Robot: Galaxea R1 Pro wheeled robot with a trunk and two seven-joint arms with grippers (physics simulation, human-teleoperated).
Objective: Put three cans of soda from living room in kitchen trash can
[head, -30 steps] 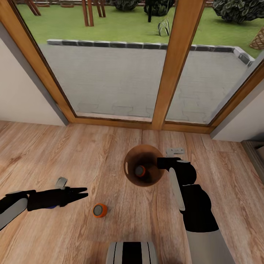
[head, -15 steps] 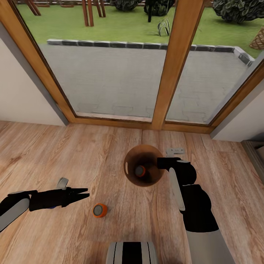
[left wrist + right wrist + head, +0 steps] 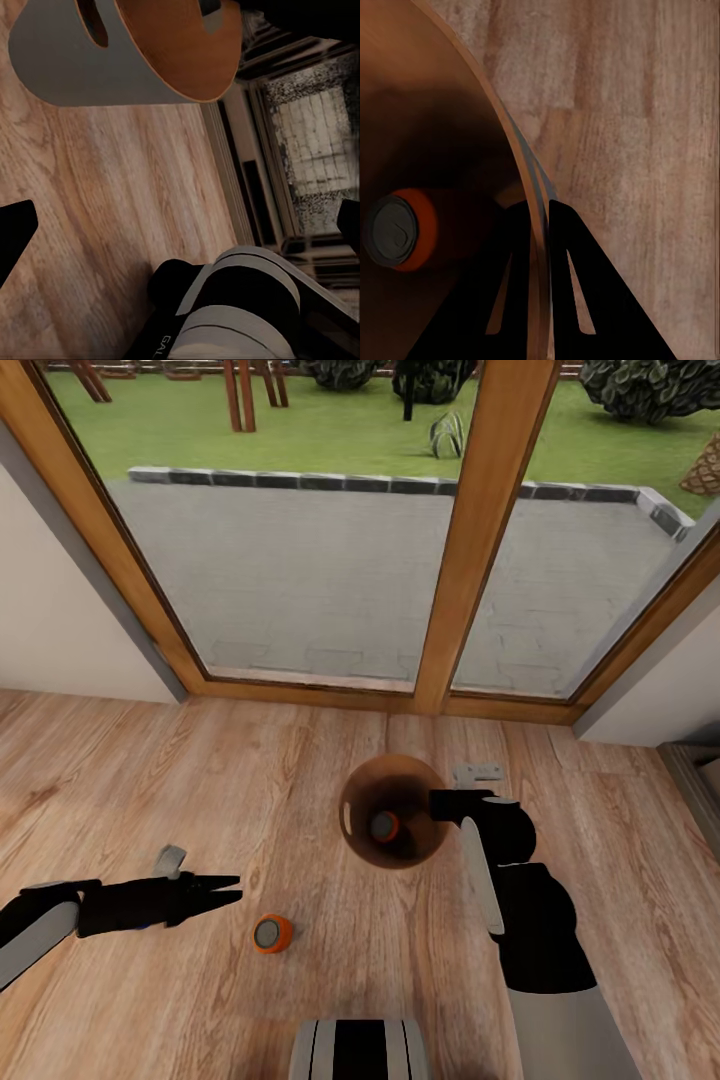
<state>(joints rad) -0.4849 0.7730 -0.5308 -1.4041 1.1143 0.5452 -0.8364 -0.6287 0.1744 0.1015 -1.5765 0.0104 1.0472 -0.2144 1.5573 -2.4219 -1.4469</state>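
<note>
Head view: right end effector [image 3: 447, 804] pinches the tash can [image 3: 392, 855] rim, one orange can inside; left end effector [image 3: 225, 887], fingers parted, should descend squarely over the upright can of soda [image 3: 271, 934] on the floor.

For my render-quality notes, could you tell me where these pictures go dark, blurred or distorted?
Head view: steep perspective slant of the door frame; the bin has a shadowed interior around an orange can. Left wrist view: dim, grainy background. Right wrist view: the fingers are black silhouettes astride the bin's rim.
</note>
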